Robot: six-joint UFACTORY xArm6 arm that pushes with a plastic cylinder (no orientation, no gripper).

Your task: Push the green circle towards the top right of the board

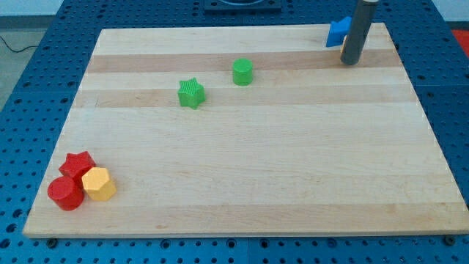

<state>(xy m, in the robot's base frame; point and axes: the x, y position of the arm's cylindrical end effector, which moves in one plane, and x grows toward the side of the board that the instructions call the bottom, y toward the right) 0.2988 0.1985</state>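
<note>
The small green plastic cylinder, the task's green circle [242, 72], stands upright in the upper middle of the frame on the pale wooden surface [249, 169], with a green star-shaped block [191, 93] near it to the lower left. My tip [351, 61] rests at the upper right, well apart from it, beside a blue block [338, 32]. There is no pincer on this rod, so nothing opens or closes. I judge the circle light, rigid and apt to slide or veer; I would press its lower-left side, centred.

Straight dark grey rod, my tip [351, 61]
</note>
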